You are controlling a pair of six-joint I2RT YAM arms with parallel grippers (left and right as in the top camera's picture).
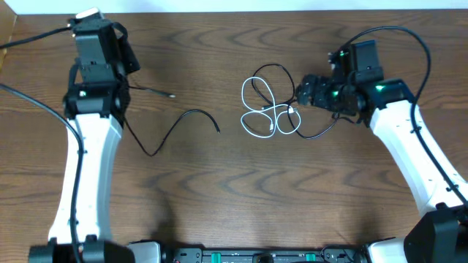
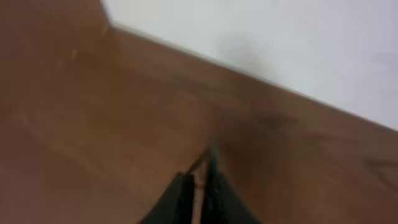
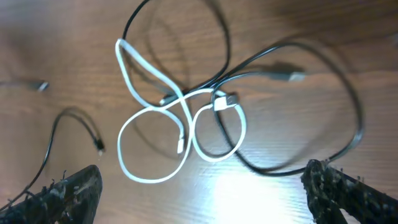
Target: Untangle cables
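The cables lie in two places. A white cable (image 1: 257, 124) and a black cable (image 1: 272, 69) are looped through each other at the table's middle right. My right gripper (image 1: 311, 91) sits just to their right, open. In the right wrist view its fingers (image 3: 65, 193) stand wide apart below the white loops (image 3: 149, 180) and the black loop (image 3: 270, 171), touching neither. A second black cable (image 1: 179, 120) lies apart to the left, running up under my left arm (image 1: 95, 66). The left gripper (image 2: 200, 180) is blurred, its jaws a slit apart, with a thin black cable at the tips.
Thick black wires (image 1: 29, 36) run from the left arm across the table's far left corner. The table's far edge (image 2: 249, 78) meets a pale surface beyond. The arm bases stand along the near edge (image 1: 256, 256).
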